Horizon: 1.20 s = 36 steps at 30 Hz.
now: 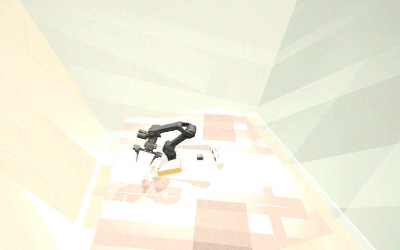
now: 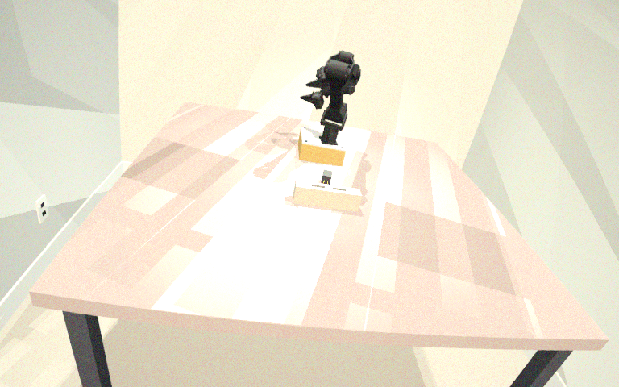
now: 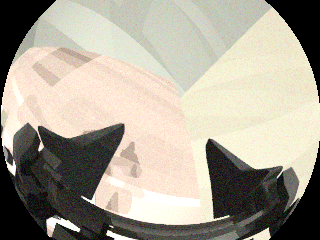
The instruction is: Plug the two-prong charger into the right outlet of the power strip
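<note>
The small dark charger [image 1: 200,157] [image 2: 326,176] lies on the table between the arm's base and the power strip. Its short gold prongs point towards the strip, with a gap between them. The pale power strip [image 1: 218,160] [image 2: 326,197] stands on the table with its long side across the charger's direction; its outlet holes are too small to make out clearly. My black gripper [image 1: 143,163] [image 2: 304,90] [image 3: 166,133] is open and empty, raised above the table on the far side of the base from the charger. Neither charger nor strip can be made out in the wrist view.
The arm's base block [image 1: 169,171] [image 2: 321,154], white on top with yellow sides, stands between the gripper and the charger. The patterned table [image 1: 222,217] [image 2: 255,273] carries patches of shadow and glare. A wall outlet [image 2: 42,209] is beyond the table at the left in the exterior view.
</note>
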Motion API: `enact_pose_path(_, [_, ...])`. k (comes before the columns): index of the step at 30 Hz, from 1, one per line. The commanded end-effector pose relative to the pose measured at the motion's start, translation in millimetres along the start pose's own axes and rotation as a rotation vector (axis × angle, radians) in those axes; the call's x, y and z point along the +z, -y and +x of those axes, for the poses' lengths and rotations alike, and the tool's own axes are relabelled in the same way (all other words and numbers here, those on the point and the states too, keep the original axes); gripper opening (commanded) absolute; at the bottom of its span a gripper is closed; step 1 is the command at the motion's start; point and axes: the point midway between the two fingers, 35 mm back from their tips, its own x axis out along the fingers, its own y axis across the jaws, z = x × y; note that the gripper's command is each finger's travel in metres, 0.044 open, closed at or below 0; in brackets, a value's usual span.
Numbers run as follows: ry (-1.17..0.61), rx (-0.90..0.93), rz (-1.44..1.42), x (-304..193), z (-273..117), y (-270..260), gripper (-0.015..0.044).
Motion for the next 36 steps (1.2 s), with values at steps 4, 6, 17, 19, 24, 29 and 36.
enact_pose_path(4, [-0.023,-0.009,0.038,-5,-1,1,0.0440])
enact_pose_path(6, [-0.041,-0.017,0.068,-8,-3,3,0.0440])
enact_pose_path(17, [-0.142,-0.111,0.226,-31,-18,17,0.0440])
enact_pose_path(19, [-0.159,-0.131,0.255,-35,-22,19,0.0440])
enact_pose_path(24, [-0.208,-0.179,0.314,-45,-32,25,0.0440])
enact_pose_path(29, [-0.257,-0.228,0.370,-56,-43,30,0.0440])
enact_pose_path(36, [-0.321,-0.295,0.449,-70,-59,36,0.0440])
